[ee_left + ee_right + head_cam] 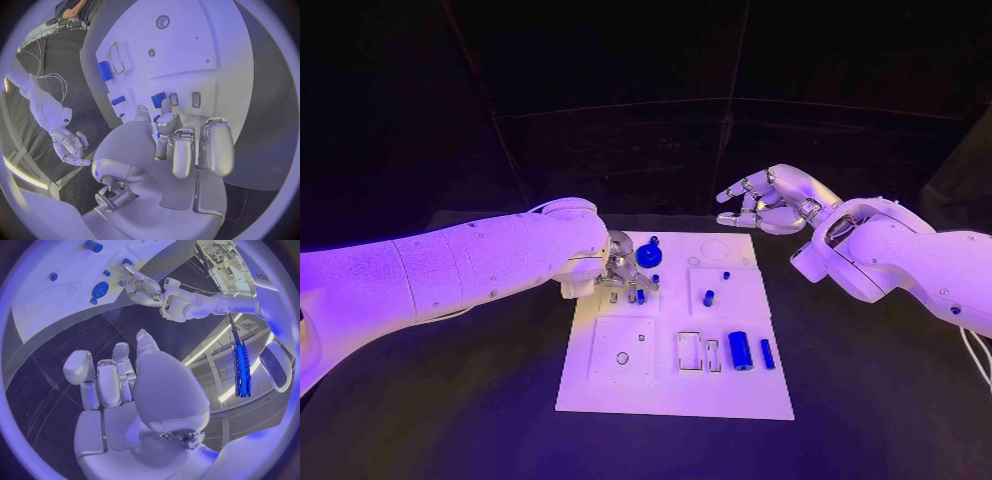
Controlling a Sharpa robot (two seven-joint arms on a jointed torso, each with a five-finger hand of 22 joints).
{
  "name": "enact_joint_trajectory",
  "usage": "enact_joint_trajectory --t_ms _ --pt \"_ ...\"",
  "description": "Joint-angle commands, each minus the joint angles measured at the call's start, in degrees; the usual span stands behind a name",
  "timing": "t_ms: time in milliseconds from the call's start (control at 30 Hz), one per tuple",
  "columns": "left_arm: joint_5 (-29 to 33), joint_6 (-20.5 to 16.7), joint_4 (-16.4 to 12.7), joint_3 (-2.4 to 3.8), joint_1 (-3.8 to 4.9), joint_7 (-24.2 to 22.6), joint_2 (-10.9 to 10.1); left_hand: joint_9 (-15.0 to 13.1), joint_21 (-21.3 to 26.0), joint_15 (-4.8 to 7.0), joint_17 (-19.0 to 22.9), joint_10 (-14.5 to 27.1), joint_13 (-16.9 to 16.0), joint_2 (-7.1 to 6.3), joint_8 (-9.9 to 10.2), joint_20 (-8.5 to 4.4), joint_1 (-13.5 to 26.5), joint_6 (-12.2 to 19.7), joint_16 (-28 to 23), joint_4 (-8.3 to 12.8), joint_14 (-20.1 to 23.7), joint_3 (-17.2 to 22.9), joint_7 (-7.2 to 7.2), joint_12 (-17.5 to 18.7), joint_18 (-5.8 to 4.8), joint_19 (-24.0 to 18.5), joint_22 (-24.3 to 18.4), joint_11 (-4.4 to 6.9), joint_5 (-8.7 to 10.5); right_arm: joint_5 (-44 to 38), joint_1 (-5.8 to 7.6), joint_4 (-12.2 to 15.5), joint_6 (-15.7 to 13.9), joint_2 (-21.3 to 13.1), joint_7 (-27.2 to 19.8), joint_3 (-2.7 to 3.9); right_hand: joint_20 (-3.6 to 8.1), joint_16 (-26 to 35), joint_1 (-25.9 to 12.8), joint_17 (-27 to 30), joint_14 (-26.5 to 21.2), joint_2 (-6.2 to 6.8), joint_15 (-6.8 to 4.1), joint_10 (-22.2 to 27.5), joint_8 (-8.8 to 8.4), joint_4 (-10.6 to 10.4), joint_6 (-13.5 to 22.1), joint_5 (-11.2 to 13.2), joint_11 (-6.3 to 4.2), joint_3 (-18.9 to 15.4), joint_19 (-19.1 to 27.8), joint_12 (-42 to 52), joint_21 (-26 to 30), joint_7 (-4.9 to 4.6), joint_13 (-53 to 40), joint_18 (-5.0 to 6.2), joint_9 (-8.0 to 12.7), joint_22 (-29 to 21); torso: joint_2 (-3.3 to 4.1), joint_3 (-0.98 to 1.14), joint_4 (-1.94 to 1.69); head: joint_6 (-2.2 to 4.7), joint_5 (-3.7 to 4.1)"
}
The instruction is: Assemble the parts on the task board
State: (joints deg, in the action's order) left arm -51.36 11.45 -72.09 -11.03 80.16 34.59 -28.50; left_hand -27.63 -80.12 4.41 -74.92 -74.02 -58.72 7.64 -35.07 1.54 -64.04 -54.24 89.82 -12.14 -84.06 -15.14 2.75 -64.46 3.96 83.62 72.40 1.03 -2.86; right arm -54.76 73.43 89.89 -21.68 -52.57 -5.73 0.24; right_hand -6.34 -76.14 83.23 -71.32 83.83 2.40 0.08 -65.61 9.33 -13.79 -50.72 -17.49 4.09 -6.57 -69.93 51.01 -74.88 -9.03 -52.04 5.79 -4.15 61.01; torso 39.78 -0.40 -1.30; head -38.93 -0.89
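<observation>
Head view: the left hand (620, 272) points its fingers down onto the left part of the task board (733, 390), nearly closed above a small blue part (639, 294). Left wrist view shows those fingers (181, 150) curled close together just over a blue part (159, 99). The right hand (769, 200) hovers off the board's far right corner, fingers loosely curled apart, holding nothing. A blue cylinder (740, 350) lies near the board's front.

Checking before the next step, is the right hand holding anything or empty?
Empty: the right hand hangs beyond the task board, fingers loosely curled and apart, nothing between them.
</observation>
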Motion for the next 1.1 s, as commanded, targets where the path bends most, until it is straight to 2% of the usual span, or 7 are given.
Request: enact_joint_trajectory --t_ms 33,667,867,967,1100 --pt "-0.36 1.45 0.35 -0.06 0.01 0.73 0.33 -0.19 -0.28 0.34 -15.08 -0.32 -0.11 0.10 -0.24 -0.05 -0.86 0.53 0.18 0.39 -5.94 0.13 0.06 -0.37 -0.73 0.57 0.13 0.21 -0.04 -0.24 0.12 -0.05 0.35 0.10 -0.02 0.03 0.17 0.21 -0.10 0.04 1.22 -0.47 -0.35 -0.24 0.25 0.07 -0.30 -0.32 -0.17 -0.34 0.38 0.23 0.35 0.08 0.08 0.49 0.09 -0.14 0.01 -0.04 -0.07 -0.19 0.00" --pt "-0.35 2.51 1.09 -0.27 -0.15 0.88 1.31 -1.17 -0.33 0.37 -15.08 -0.28 -0.21 0.84 -0.88 -0.06 -2.31 1.13 0.18 1.67 -5.94 1.41 0.03 -0.48 -0.72 0.47 0.25 0.24 -0.06 -0.24 0.12 -0.46 0.61 0.62 0.29 0.02 0.25 0.38 0.23 0.12 1.27 -0.73 -0.42 -0.21 0.50 0.13 -0.19 -1.61 -0.22 -0.64 0.31 0.18 0.55 0.11 0.55 0.49 0.14 -0.28 0.04 0.04 0.00 -0.63 -0.10" --pt "-0.35 2.58 1.07 -0.27 -0.15 0.89 1.35 -1.73 -0.33 0.40 -15.08 -0.23 -0.23 0.81 -1.18 -0.09 -3.71 1.50 0.18 3.09 -5.94 2.60 0.01 -0.50 -0.70 0.39 0.28 0.27 -0.08 -0.24 0.11 -0.58 0.76 0.74 0.44 0.02 0.26 0.36 0.24 0.10 1.28 -0.74 -0.42 -0.23 0.51 0.13 -0.19 -1.66 -0.22 -0.65 0.30 0.21 0.55 0.11 0.54 0.49 0.14 -0.27 0.03 0.04 -0.02 -0.69 -0.06" --pt "-0.35 2.44 1.02 -0.27 -0.15 0.78 1.31 -2.02 -0.23 0.50 -15.08 -0.19 -0.24 1.34 -1.27 -0.15 -5.89 1.78 0.18 4.81 -5.94 4.36 -0.15 -0.46 -0.66 0.29 0.15 0.42 -0.10 -0.24 0.11 -0.64 0.79 0.82 0.45 0.02 0.26 0.32 0.29 0.03 1.31 -0.78 -0.43 -0.27 0.54 0.15 -0.18 -1.79 -0.23 -0.66 0.27 0.26 0.56 0.12 0.54 0.48 0.14 -0.26 0.04 0.00 -0.10 -0.74 0.05" --pt "-0.35 2.24 0.87 -0.27 -0.16 -0.08 1.26 -1.98 0.12 1.06 -15.08 0.41 0.11 3.20 -0.53 -0.61 -12.67 2.94 0.18 9.85 -5.94 10.00 -0.77 0.19 -0.51 0.04 -0.38 1.04 -0.41 -0.24 0.11 -0.82 0.87 0.95 0.56 0.02 0.27 0.32 0.30 0.03 1.31 -0.78 -0.43 -0.27 0.54 0.15 -0.18 -1.79 -0.23 -0.67 0.27 0.26 0.56 0.12 0.54 0.48 0.14 -0.26 0.01 0.00 -0.10 -0.93 -0.01"
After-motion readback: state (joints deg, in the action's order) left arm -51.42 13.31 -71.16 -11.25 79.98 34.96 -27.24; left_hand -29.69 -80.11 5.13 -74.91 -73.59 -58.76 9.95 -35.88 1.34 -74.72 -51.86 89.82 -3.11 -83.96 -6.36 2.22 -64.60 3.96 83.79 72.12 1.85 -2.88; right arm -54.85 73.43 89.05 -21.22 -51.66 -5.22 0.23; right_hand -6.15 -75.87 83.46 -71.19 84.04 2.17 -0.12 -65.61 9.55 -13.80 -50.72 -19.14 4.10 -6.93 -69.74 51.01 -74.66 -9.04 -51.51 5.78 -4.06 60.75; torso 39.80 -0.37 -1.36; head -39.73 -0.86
